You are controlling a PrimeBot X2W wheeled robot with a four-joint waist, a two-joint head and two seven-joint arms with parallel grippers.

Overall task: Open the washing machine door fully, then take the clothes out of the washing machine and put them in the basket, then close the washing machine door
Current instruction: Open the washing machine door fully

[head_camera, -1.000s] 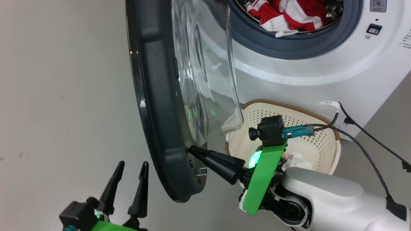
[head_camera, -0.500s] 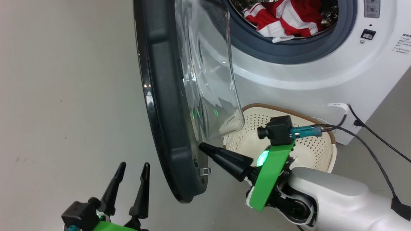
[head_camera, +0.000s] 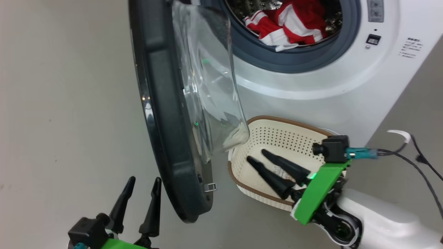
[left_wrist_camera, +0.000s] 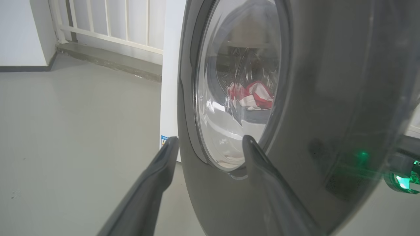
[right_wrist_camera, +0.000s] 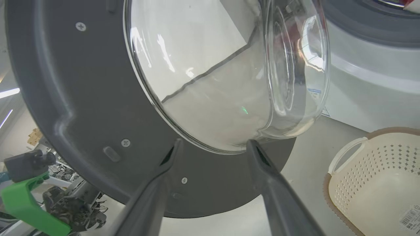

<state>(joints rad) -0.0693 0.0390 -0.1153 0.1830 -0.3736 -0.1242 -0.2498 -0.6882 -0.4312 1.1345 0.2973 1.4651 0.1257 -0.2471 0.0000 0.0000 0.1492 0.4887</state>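
**Door swung wide, both my grippers empty, clothes in the drum**

In the head view the washing machine door (head_camera: 162, 114) stands edge-on, running from 12 o'clock down to 7 o'clock, its glass bowl facing the washing machine (head_camera: 311, 90). The red-and-white clothes (head_camera: 283, 24) lie in the drum at 1 o'clock. The basket (head_camera: 277, 119) sits on the floor at 4 o'clock, below the opening. My right gripper (head_camera: 256, 154) hovers over its hollow, fingers spread, holding nothing. My left gripper (head_camera: 144, 180), at 7 o'clock, is also spread and empty, beside the door's outer face. I judge the opening step about done. Next, my right arm should rise past the glass bowl and reach into the drum.
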